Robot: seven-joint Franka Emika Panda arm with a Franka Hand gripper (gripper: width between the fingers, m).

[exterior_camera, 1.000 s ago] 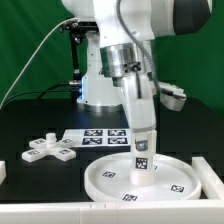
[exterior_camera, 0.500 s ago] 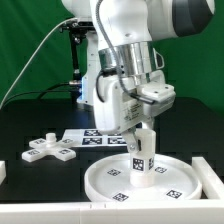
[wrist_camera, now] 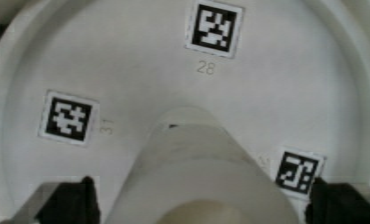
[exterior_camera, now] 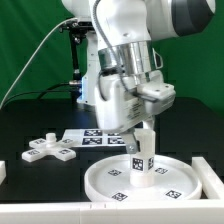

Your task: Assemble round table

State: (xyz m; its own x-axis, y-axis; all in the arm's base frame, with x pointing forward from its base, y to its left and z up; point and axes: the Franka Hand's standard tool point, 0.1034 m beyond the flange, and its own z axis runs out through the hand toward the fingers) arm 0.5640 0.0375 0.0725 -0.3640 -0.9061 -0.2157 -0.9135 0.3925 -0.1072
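Observation:
The short thick cylinder [exterior_camera: 140,160] stands upright on the hub of the large round disc [exterior_camera: 100,178]; a tag faces the camera. My gripper [exterior_camera: 144,127] is right over the cylinder's top end. In the wrist view the cylinder [wrist_camera: 208,160] rises between my two dark fingers [wrist_camera: 66,200], with a thin gap on each side, so the gripper [wrist_camera: 208,202] is open and holds nothing. The disc's tagged floor [wrist_camera: 146,60] lies beyond. The small cross-shaped piece [exterior_camera: 45,150] lies on the black table at the exterior view's left.
The marker board [exterior_camera: 100,137] lies flat behind the disc. White bars sit at the frame edges: a short one on the left [exterior_camera: 4,170], one on the right [exterior_camera: 212,172] and a long one along the front [exterior_camera: 40,214]. A black cable hangs at the back left.
The hand has turned about the cylinder and stayed at its top end. The jaws have widened and let go of the cylinder, which stays upright.

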